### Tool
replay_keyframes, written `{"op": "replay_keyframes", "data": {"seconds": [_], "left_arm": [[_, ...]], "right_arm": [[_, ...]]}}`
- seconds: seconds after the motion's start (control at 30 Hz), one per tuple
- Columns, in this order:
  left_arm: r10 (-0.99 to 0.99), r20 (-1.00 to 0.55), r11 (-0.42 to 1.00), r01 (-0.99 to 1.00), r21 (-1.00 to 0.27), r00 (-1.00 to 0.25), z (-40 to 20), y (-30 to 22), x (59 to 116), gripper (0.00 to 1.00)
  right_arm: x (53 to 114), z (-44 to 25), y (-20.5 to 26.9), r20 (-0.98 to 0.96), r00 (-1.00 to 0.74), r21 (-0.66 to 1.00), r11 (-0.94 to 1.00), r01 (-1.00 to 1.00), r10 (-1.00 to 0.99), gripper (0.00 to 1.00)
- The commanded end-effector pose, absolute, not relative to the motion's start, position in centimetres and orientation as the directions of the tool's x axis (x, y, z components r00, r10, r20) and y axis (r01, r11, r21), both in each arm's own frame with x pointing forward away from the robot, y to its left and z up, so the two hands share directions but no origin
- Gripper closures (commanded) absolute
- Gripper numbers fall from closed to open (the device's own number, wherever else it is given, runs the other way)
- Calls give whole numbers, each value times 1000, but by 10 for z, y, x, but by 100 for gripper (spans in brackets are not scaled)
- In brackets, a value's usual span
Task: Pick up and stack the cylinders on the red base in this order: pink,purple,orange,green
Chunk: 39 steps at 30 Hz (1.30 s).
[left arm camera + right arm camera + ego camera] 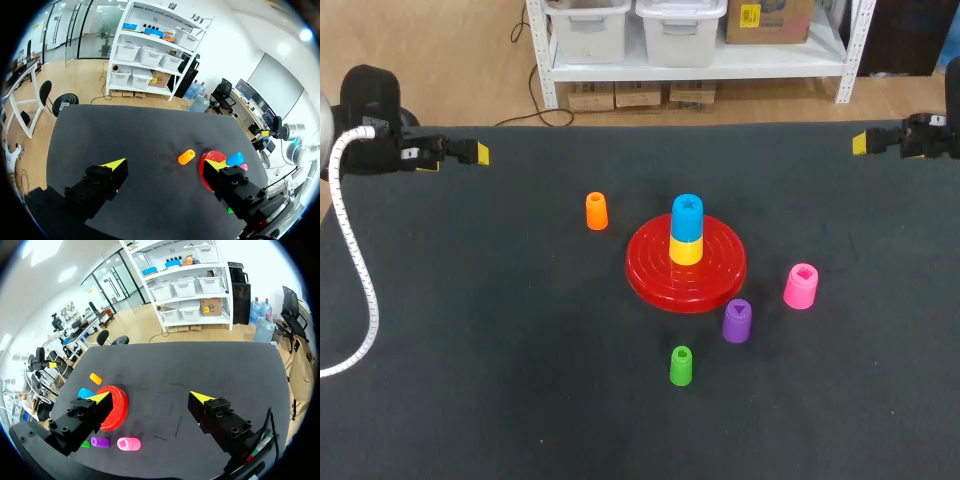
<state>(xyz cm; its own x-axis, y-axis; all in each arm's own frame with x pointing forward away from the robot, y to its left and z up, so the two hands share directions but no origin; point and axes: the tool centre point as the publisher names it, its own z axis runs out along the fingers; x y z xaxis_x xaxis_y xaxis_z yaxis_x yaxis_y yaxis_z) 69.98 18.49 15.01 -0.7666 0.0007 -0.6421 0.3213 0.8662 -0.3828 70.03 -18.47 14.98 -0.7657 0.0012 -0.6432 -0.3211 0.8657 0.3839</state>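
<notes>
Table (520,400): dark, matte surface filling most of the frame. Red base (725,280) sits flat just right of centre. Orange cylinder (596,211) stands upright to its upper left, apart from it. Pink cylinder (801,286) stands to its right. Purple cylinder (737,321) stands just beside its lower-right rim. Green cylinder (681,366) stands below it.

The right gripper (151,397) hangs with its yellow-tipped fingers spread wide above the dark table (200,365). Near one finger are the round red plastic base (116,407), pink plastic cylinder (129,444), purple plastic cylinder (100,442) and small orange plastic cylinder (95,378).
</notes>
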Motion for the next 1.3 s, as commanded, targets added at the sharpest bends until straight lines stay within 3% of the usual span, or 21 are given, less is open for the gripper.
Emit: {"op": "replay_keyframes", "data": {"seconds": [0.03,0.53,0.63,0.77,0.87,0.93,1.2,1.3], "left_arm": [[1,-640,868,319,-381,-769,151,185,700,0],[1,-640,868,319,-381,-769,151,185,700,0],[170,-700,762,543,-353,-694,156,179,693,0],[401,-829,540,832,-130,-390,166,172,672,0],[472,-850,316,945,-87,-236,173,173,654,0],[466,-860,182,974,-138,-209,179,175,648,0],[423,-875,187,968,-170,-235,183,177,648,0],[460,-886,17,998,-57,-58,184,168,630,0]], "right_arm": [[700,150,-185,-643,-766,384,866,-321,1,0],[700,150,-185,-643,-766,384,866,-321,1,0],[700,150,-185,-643,-766,384,866,-321,1,0],[700,150,-185,-643,-766,384,866,-321,1,0],[700,150,-185,-643,-766,384,866,-321,1,0],[700,150,-185,-643,-766,384,866,-321,1,0],[700,150,-185,-643,-766,384,866,-321,1,0],[700,150,-185,-643,-766,384,866,-321,1,0]]}}
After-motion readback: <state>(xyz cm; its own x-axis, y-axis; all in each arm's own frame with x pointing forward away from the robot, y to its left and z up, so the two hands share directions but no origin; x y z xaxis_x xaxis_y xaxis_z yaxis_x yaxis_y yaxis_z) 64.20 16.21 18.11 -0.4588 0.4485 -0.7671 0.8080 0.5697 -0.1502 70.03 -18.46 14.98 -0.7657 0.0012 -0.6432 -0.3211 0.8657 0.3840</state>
